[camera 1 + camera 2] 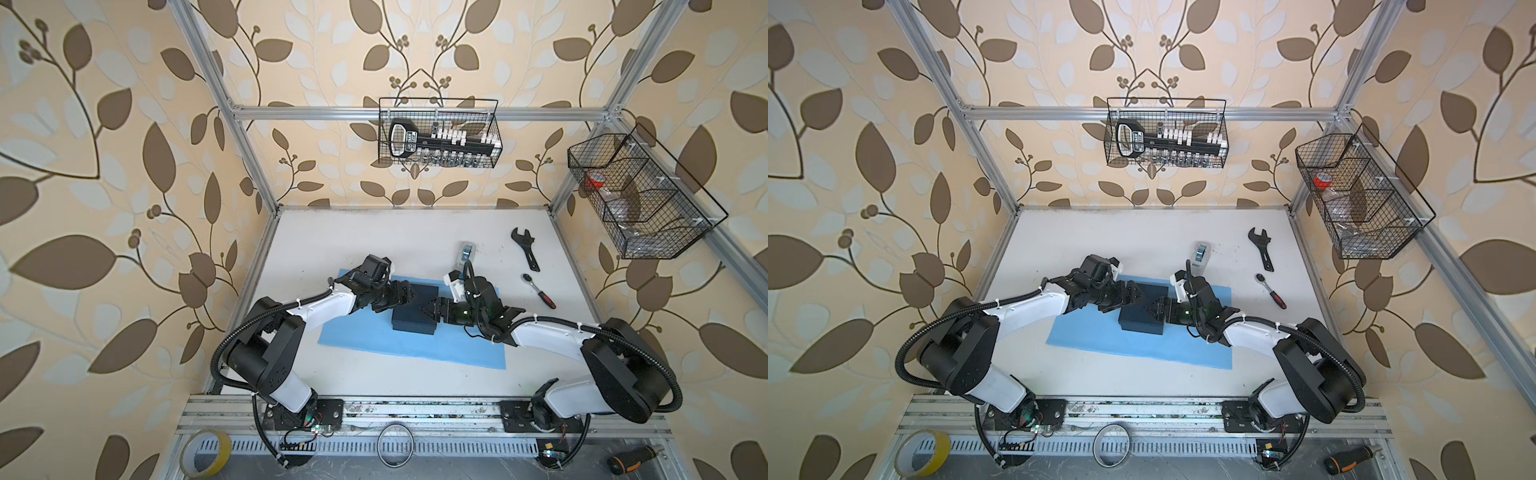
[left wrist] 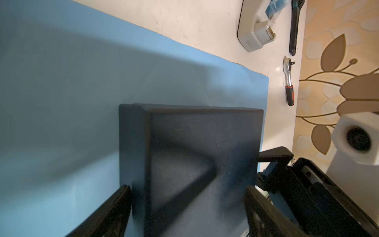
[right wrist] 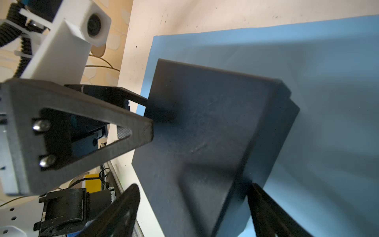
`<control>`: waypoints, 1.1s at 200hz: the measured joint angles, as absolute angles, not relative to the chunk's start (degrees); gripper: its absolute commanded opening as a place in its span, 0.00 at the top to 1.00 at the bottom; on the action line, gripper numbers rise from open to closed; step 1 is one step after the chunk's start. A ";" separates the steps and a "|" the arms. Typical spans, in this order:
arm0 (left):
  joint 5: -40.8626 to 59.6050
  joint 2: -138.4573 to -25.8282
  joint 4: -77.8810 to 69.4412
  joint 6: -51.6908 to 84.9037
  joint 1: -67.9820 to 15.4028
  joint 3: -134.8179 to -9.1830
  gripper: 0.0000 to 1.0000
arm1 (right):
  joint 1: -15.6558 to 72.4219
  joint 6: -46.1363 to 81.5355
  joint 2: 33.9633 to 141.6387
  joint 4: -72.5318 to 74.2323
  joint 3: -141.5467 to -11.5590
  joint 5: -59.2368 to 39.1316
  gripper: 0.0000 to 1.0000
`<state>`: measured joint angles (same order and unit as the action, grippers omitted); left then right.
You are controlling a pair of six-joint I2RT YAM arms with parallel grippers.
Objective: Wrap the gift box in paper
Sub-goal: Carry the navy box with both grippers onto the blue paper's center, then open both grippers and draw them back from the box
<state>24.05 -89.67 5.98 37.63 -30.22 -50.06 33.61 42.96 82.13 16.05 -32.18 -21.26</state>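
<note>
The black gift box [image 1: 415, 322] [image 1: 1142, 324] stands on the light blue paper [image 1: 374, 338] [image 1: 1096, 336], which lies flat on the white table. My left gripper [image 1: 410, 297] [image 1: 1137, 296] reaches over the box's left end and my right gripper [image 1: 429, 309] [image 1: 1155, 309] over its right end. In the left wrist view the box [image 2: 194, 143] fills the space between the open left gripper [image 2: 186, 205], with paper [image 2: 61, 102] beyond. In the right wrist view the open right gripper [image 3: 192, 205] straddles the box [image 3: 205, 123], with a small gap at the left finger. The paper [image 3: 328, 102] shows behind the box.
A grey-white tape dispenser [image 1: 465, 253] [image 2: 254, 30] stands behind the paper. A black wrench [image 1: 525, 249] and a ratchet [image 1: 539, 291] lie at the right. Wire baskets [image 1: 440, 133] [image 1: 640, 195] hang on the frame. A yellow tape roll [image 1: 205, 453] and a screwdriver [image 1: 631, 459] lie by the front rail.
</note>
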 measured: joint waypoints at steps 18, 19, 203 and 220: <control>23.73 -89.65 6.04 37.47 -29.89 -50.06 0.09 | 32.47 42.35 81.12 15.57 -32.14 -21.61 0.15; 23.68 -89.65 6.04 37.45 -29.89 -50.06 0.09 | 32.34 42.30 80.99 15.53 -32.14 -21.67 0.15; 21.71 -92.25 -3.01 39.22 -16.34 -42.48 0.17 | 19.46 36.58 94.85 15.25 -38.00 -16.51 0.32; 21.12 -90.26 -5.39 39.35 -15.64 -39.51 0.17 | 19.68 36.53 97.30 16.32 -40.03 -17.37 0.33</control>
<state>21.12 -90.26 -5.39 39.35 -15.64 -39.51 19.68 36.53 97.30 16.32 -40.03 -17.37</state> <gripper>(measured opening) 0.825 0.672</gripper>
